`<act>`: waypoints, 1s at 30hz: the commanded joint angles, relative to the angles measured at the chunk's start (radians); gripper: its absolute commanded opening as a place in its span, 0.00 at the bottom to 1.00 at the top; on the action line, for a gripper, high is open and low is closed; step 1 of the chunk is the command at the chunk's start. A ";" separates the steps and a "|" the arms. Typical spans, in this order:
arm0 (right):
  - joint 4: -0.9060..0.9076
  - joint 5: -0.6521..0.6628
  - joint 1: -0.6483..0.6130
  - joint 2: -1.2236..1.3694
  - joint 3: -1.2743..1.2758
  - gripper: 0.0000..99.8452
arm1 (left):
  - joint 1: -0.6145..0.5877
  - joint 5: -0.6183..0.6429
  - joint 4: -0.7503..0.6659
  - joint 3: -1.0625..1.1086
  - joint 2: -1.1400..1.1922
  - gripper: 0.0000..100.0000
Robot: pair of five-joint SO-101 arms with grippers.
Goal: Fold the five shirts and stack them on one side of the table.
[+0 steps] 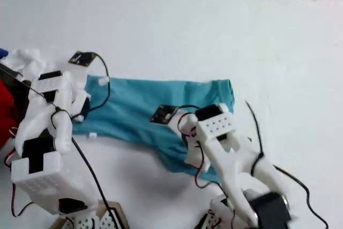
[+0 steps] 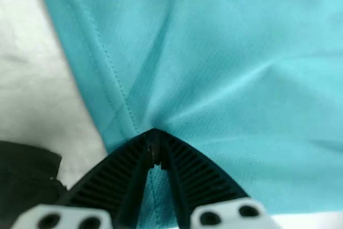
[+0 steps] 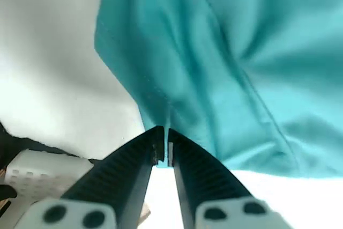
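Nearest me, my right gripper point(image 3: 161, 142) is closed, apparently pinching the near hem of the teal shirt point(image 1: 134, 105). The shirt lies rumpled and stretched across the middle of the white desk point(image 1: 214, 36). Farther left, my left gripper point(image 2: 154, 144) clamps its seamed edge.

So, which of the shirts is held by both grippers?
The teal shirt spread on the table: left gripper and right gripper each pinch its fabric. The red cloth and white cloth lie aside at its edge.
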 commanded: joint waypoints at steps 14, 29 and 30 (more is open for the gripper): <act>-0.573 -0.290 0.259 -0.047 -0.058 0.02 | -0.005 -0.002 -0.040 -0.010 0.014 0.03; -0.495 -0.290 0.404 0.737 -0.712 0.02 | -0.005 -0.002 -0.040 -0.010 0.014 0.03; -0.472 -0.290 0.414 0.765 -0.758 0.02 | -0.005 -0.002 -0.040 -0.010 0.014 0.03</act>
